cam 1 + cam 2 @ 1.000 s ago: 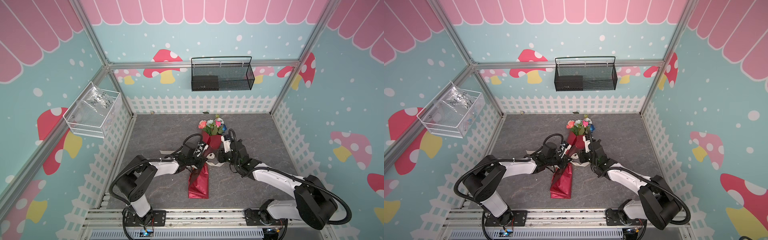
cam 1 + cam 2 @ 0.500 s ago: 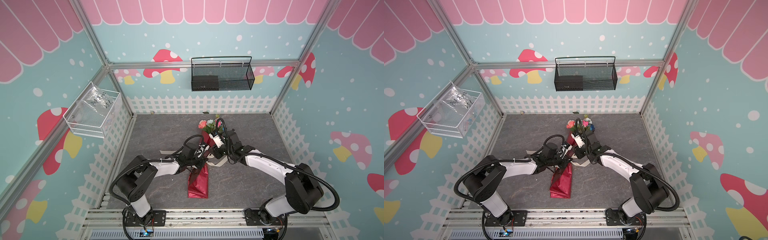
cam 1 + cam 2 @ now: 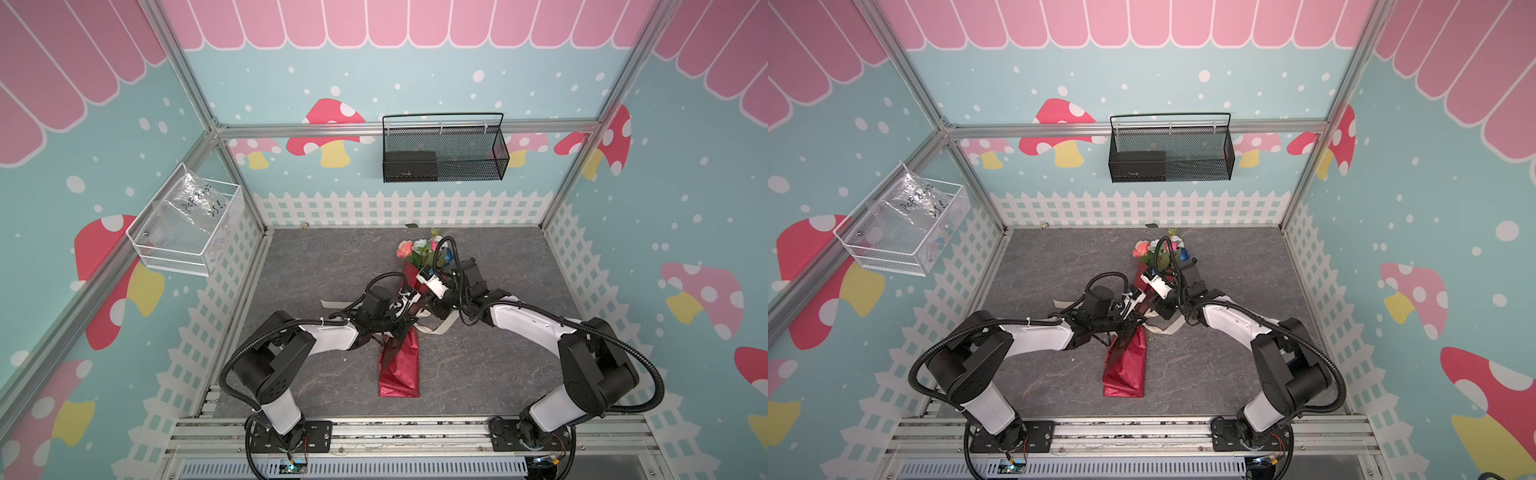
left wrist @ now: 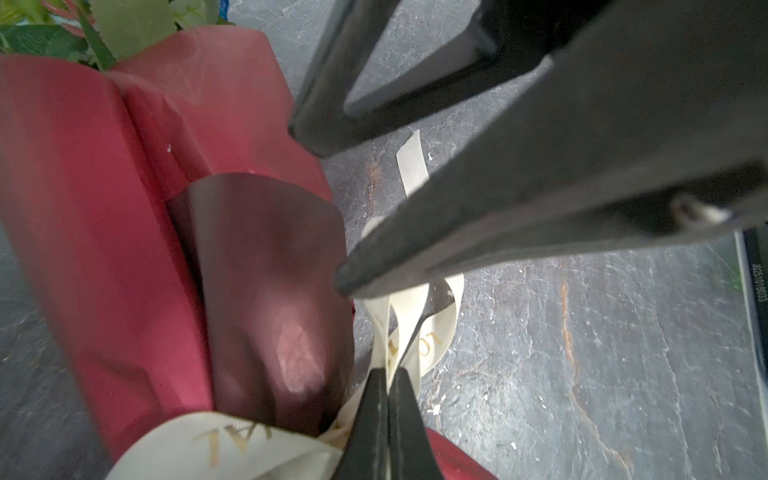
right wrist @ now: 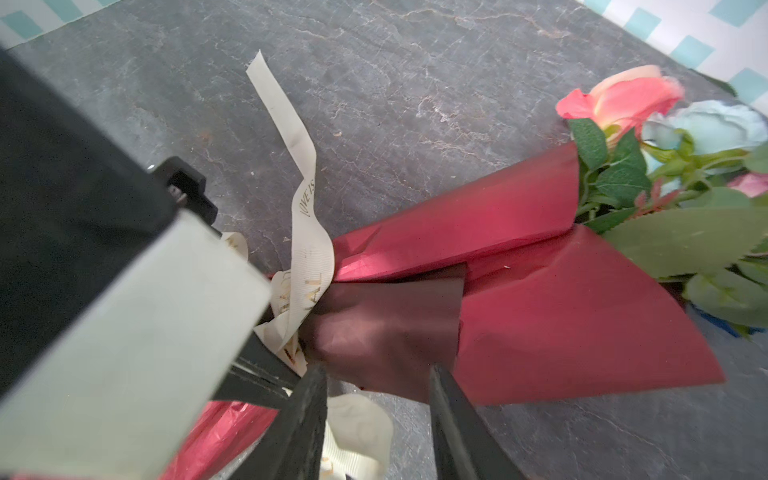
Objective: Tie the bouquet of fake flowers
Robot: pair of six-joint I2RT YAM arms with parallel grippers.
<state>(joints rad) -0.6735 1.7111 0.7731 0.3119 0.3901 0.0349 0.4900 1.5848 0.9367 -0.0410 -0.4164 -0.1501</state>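
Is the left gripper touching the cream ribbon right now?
Touching. The left wrist view shows the left gripper shut on the cream ribbon, which runs straight into its closed fingertips.

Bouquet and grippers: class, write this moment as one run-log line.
left gripper: shut on ribbon | right gripper: open beside bouquet | bouquet: wrapped, lying on table | ribbon: across bouquet

The bouquet (image 3: 398,365) lies in the middle of the bench (image 3: 316,266), with the flowers to the far side. The ribbon (image 3: 437,328) crosses its waist, and the ends lie left and right. The left pincer (image 4: 387,386) is at the waist's left, the right pincer (image 5: 376,370) at its right. A basket (image 3: 444,149) hangs on the far wall, a second basket (image 3: 183,237) on the left wall.
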